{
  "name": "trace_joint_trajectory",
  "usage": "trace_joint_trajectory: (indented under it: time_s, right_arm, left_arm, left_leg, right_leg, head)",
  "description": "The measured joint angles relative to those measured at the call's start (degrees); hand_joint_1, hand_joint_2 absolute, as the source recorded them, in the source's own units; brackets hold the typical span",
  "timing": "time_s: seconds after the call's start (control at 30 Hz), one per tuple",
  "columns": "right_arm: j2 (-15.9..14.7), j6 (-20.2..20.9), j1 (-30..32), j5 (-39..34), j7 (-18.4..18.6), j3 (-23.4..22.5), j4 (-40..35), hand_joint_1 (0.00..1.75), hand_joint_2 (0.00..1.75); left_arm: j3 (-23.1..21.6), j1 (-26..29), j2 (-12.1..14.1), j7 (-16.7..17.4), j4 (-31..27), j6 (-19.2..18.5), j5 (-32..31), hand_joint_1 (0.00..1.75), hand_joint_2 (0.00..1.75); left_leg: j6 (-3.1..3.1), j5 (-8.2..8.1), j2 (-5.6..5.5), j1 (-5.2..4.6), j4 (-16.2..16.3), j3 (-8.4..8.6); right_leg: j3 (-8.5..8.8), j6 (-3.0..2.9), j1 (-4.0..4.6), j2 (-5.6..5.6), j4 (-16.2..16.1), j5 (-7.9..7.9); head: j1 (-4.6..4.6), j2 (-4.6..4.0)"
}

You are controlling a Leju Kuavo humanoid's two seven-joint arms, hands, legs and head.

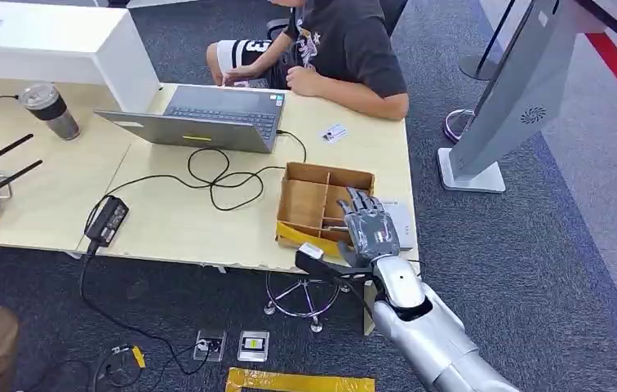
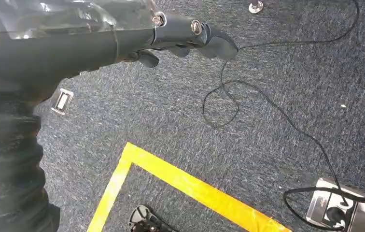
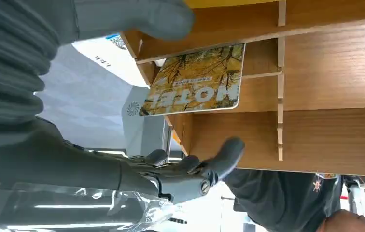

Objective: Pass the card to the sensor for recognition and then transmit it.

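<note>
The task looks to be at its very start, as far as the pictures allow a judgement; the card [image 3: 197, 81] lies in the wooden box [image 1: 293, 206], not yet lifted, so the grasp, the pass over the sensor and the handover are all left to do. No sensor can be made out with certainty; the white stand [image 1: 508, 102] on the floor to the right of the table [image 1: 166, 216] may be it, but that is a guess.

The right hand [image 1: 369, 227] hovers over the near right part of the box, fingers apart and holding nothing; in the right wrist view its thumb [image 3: 137, 17] and darker fingers [image 3: 209, 164] sit on either side of the card without touching it. The left hand [image 2: 190, 36] hangs over the carpet, its fingers loosely curled with nothing in them.

The card, yellow with the word HOTEL printed on it, rests in 1 compartment of the box, leaning against a divider rather than lying flat. Its long axis follows the printed word, along that divider; which way that runs across the table I cannot tell. Its printed face is turned toward the hand.

A person [image 1: 334, 49] sits at the far side, beside a laptop [image 1: 207, 118].
</note>
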Motion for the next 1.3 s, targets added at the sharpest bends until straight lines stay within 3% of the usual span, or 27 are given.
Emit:
trace_joint_trajectory:
  time_s: [0.07,0.1,0.13,0.23,1.3]
  right_arm:
    - [0.00,0.00,-0.01,-0.02,-0.02,-0.02,0.02,0.98,1.75]
    - [0.00,0.00,-0.02,-0.02,-0.02,-0.02,0.02,1.15,1.75]
    - [0.00,0.00,-0.03,-0.02,-0.02,-0.02,0.02,1.48,1.75]
    - [0.00,-0.02,-0.18,-0.02,-0.20,-0.02,0.33,1.62,1.75]
    - [0.00,-1.14,-1.66,-0.57,-1.73,-0.24,0.96,1.75,1.75]
  left_arm:
    - [0.00,0.01,0.00,0.00,0.00,0.02,0.04,0.00,1.75]
    - [0.00,0.01,0.00,0.00,0.00,0.02,0.04,0.00,1.75]
    - [0.00,0.01,0.00,0.00,0.00,0.04,0.04,0.00,1.75]
    - [0.00,0.02,0.00,0.02,0.00,0.04,0.04,0.00,1.75]
    - [0.00,0.12,-0.04,0.02,0.00,0.26,0.31,0.00,1.75]
  left_leg:
    - [0.00,0.00,0.00,0.00,0.00,0.00]
    - [0.00,0.00,0.00,0.00,0.00,0.00]
    - [0.00,0.00,0.00,0.00,0.00,0.00]
    - [0.00,0.00,0.00,0.00,0.00,0.00]
    - [0.00,0.00,0.00,0.00,0.00,-0.01]
  right_leg:
    - [0.00,0.00,0.00,0.00,0.00,0.00]
    - [0.00,0.00,0.00,0.00,0.00,0.00]
    - [0.00,0.00,0.00,0.00,0.00,0.00]
    - [0.00,0.00,0.00,0.00,0.00,0.00]
    - [0.00,0.00,0.00,0.00,0.00,0.00]
  head:
    - [0.00,0.00]
    - [0.00,-0.02]
    - [0.00,-0.02]
    - [0.00,-0.02]
    - [0.00,-0.02]
